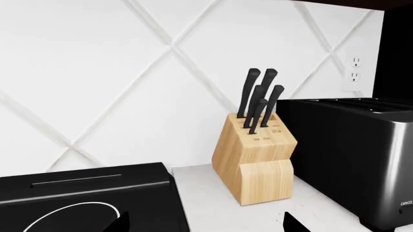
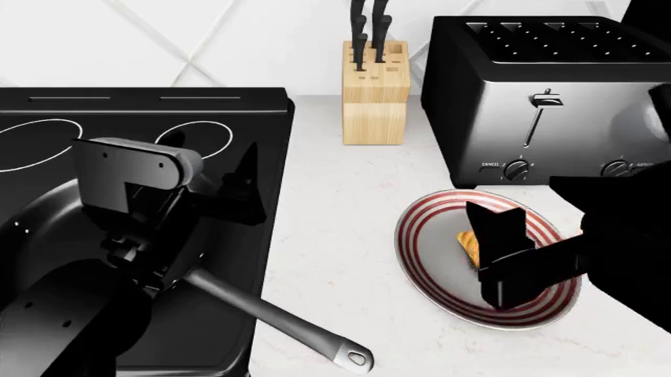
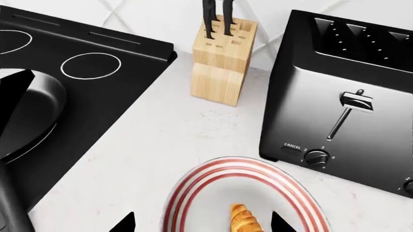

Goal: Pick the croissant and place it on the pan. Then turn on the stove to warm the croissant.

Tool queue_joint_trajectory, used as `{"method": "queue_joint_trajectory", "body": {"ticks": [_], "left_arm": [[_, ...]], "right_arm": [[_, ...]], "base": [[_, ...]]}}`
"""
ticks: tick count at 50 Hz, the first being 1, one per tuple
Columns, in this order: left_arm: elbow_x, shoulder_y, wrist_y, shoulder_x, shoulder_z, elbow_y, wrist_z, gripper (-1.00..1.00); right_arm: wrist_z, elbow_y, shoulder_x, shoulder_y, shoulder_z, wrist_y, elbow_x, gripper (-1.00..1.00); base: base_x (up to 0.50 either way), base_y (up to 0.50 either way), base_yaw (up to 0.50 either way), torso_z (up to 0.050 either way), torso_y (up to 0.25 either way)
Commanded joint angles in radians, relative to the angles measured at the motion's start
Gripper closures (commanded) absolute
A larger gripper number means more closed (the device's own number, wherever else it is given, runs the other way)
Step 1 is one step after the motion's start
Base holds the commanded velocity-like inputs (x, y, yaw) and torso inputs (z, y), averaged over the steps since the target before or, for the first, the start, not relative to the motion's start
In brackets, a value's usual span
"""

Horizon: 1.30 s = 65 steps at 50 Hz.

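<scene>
Right gripper [image 2: 501, 253], jaws wide, hovering over croissant [image 3: 245, 220] on ringed plate [image 2: 430, 267], tabletop right of stove [image 2: 262, 133]; pan [image 2: 63, 228] empty beneath left gripper [image 2: 225, 192], jaws undeterminable; step: pick approach; next: descend, close.

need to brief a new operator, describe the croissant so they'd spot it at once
Start at the big black toaster on the white counter, right of the stove. In front of it lies a grey plate with red rings, under the right tool. The croissant is the small golden-brown ridged pastry on that plate, the only food in sight.
</scene>
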Motion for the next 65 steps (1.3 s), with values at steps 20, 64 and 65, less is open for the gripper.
{"method": "queue_joint_trajectory", "body": {"ticks": [20, 64, 65], "left_arm": [[0.010, -0.013, 0.033, 0.003, 0.038, -0.041, 0.011, -1.00], [-0.013, -0.029, 0.046, -0.008, 0.032, -0.038, -0.002, -1.00], [-0.012, -0.029, 0.047, -0.008, 0.033, -0.039, -0.001, -1.00]], "right_arm": [[-0.166, 0.318, 0.033, 0.038, -0.060, 0.287, -0.052, -1.00], [-0.505, 0.613, -0.060, 0.112, -0.154, 0.501, -0.415, -1.00], [-0.521, 0.615, -0.062, 0.113, -0.155, 0.499, -0.434, -1.00]], "base": [[0.00, 0.00, 0.00, 0.000, 0.000], [0.00, 0.00, 0.00, 0.000, 0.000], [0.00, 0.00, 0.00, 0.000, 0.000]]}}
